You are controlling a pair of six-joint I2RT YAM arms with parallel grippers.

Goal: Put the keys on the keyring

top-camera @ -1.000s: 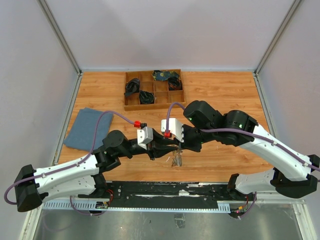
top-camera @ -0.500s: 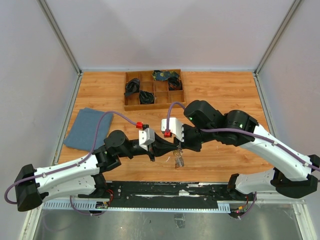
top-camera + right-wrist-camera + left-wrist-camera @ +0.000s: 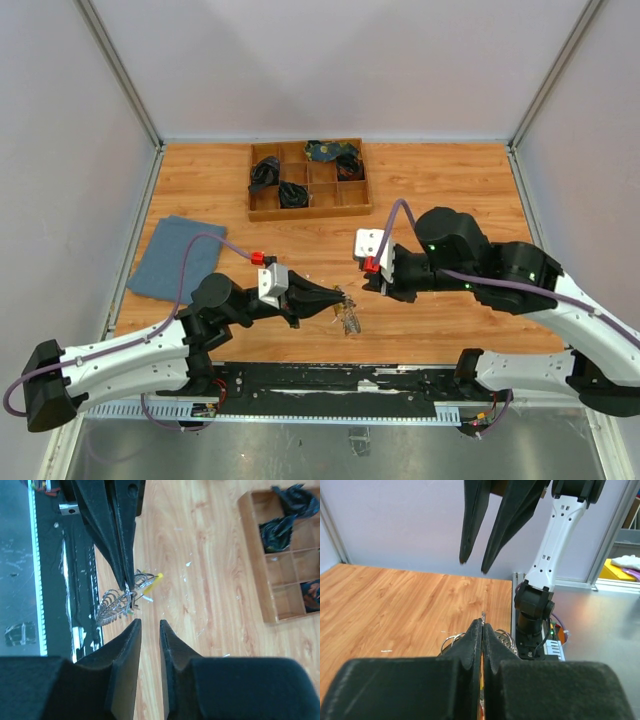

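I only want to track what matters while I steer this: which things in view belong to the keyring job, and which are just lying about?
Job in hand:
keyring, pinched in the left gripper
keys, bunched beside it
right gripper, open, nearby

Lying about:
blue cloth
wooden divided tray holding dark bundles

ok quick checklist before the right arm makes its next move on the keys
1. Left gripper shut on the keyring: ok, thin metal shows between its closed fingers.
2. Right gripper open and empty: ok.
3. Right gripper apart from the keys: ok, bare table shows between them.
4. Keys lined up with the right gripper's gap: not ok, they sit to one side in its wrist view.
5. Keyring's split end findable: cannot tell, too small.
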